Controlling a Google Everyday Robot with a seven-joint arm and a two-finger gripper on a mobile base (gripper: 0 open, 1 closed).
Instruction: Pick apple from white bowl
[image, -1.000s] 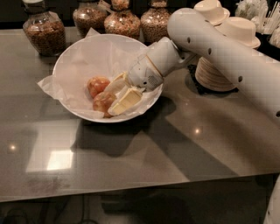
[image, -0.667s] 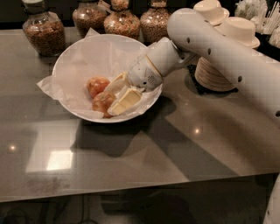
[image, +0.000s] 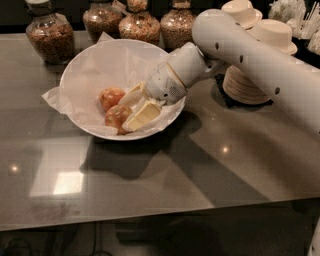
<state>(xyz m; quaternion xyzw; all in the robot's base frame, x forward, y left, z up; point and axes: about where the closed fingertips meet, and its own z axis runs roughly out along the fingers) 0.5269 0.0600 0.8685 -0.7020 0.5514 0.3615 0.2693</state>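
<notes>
The white bowl (image: 87, 65), lined with crumpled white paper, stands on the dark table at the centre left. Two apples lie in it. The deeper red apple (image: 116, 119) is at the front, and the paler orange apple (image: 111, 96) is just behind it. My gripper (image: 129, 111) reaches down into the bowl from the right on the white arm (image: 250, 55). Its two pale fingers (image: 144, 114) are spread apart, with their tips at the red apple's right side, one above it and one below. The apple rests on the paper.
Several glass jars of grains (image: 49, 36) line the table's back edge behind the bowl. Stacks of small beige paper bowls (image: 247, 82) stand at the back right, close behind my arm. The table's front edge (image: 150, 220) runs along the bottom.
</notes>
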